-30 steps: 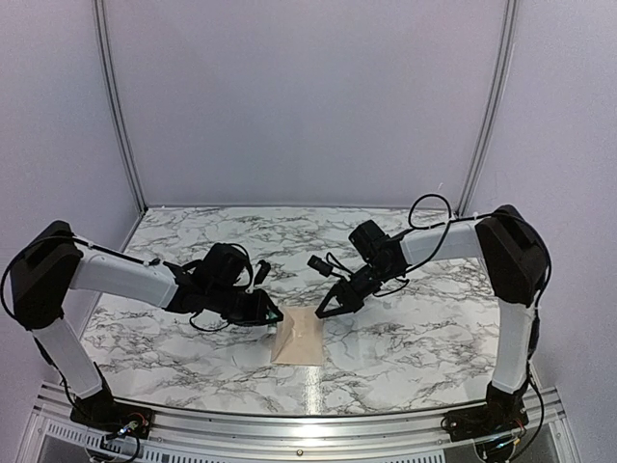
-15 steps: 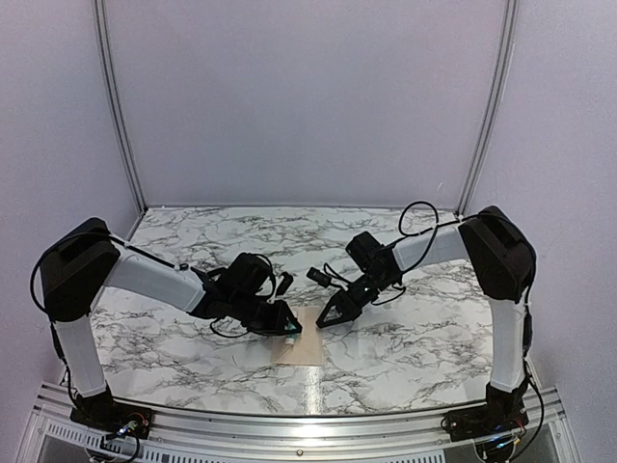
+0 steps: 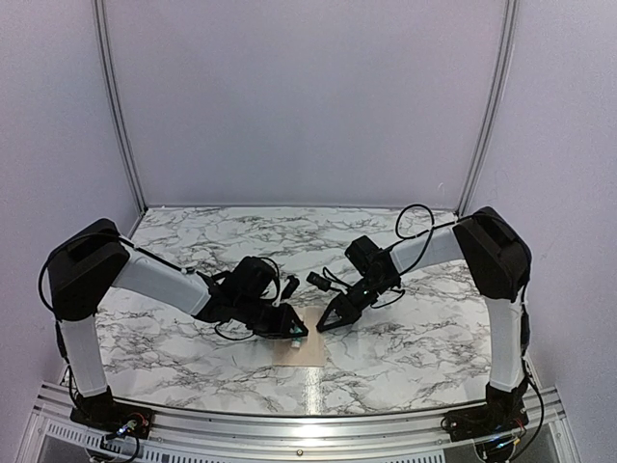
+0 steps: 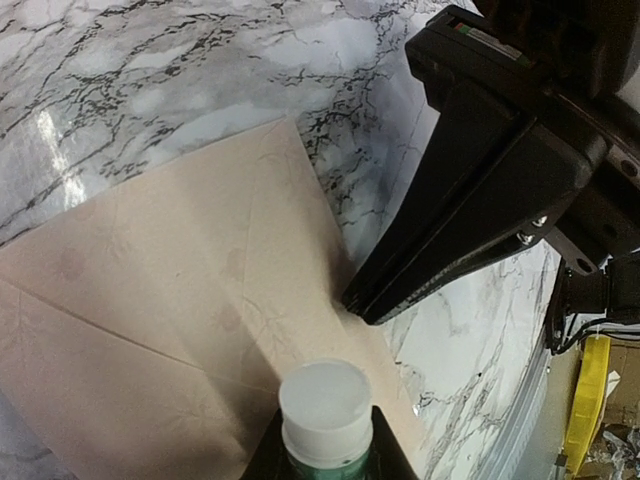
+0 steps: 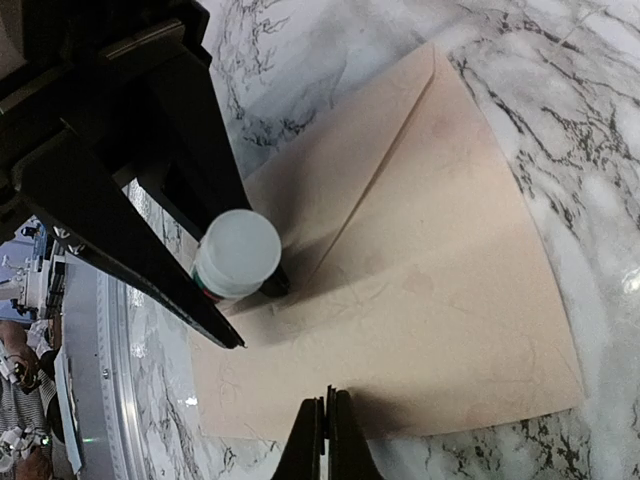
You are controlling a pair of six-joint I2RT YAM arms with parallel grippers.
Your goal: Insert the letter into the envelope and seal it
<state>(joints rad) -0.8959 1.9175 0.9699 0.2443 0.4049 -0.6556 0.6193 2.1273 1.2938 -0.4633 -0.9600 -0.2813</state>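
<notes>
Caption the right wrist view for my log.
Left end effector holds a white-capped stick over the envelope; shut right end effector points at its near edge.

White tubular links join bulky black joint housings, with looping cables and tapered black jaws.

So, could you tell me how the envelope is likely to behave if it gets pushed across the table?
The envelope looks thin and lies flat, so it is probably light and floppy. The marble table is glossy, so it would likely slide easily. The shut right gripper near its edge may help pin it.
</notes>
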